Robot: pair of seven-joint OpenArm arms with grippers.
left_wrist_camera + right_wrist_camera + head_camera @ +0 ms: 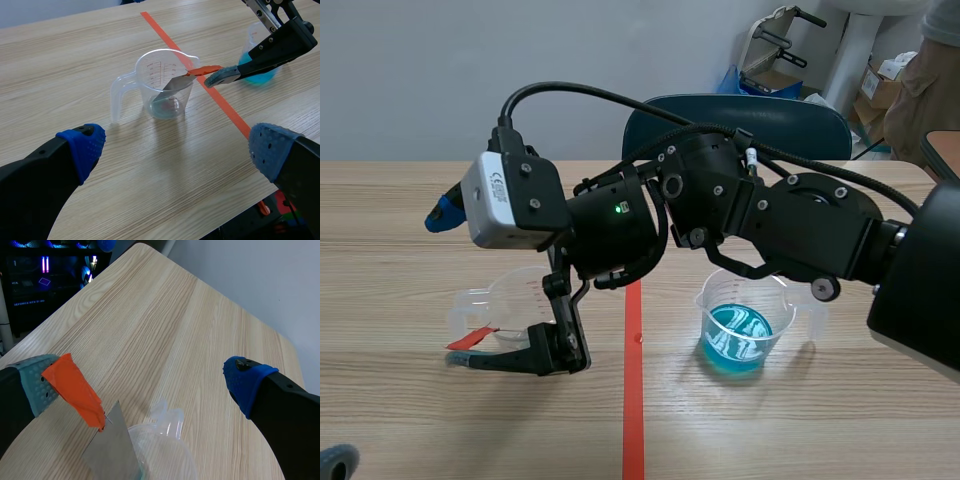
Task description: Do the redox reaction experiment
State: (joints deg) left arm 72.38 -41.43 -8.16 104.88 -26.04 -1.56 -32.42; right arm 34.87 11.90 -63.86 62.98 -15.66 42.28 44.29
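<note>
A clear measuring cup (490,298) (165,85) stands left of the tape line with a little pale liquid at its bottom. A thin metal strip (175,83) (112,445) with orange tape (75,390) at its top leans into the cup. The tape clings to the grey-green pad (37,382) of my right gripper (142,382). That gripper is open, with its blue pad (247,382) far from the strip. My right arm (770,220) reaches across the middle from the right. My left gripper (177,145) stands open before the cup, holding nothing. A second cup with blue liquid (740,335) (257,65) stands right of the line.
An orange-red tape line (633,400) runs down the table's middle between the two cups. A dark chair (790,115) and cardboard boxes (880,85) stand behind the far edge. In the left wrist view the table's near edge (200,227) lies just under the gripper.
</note>
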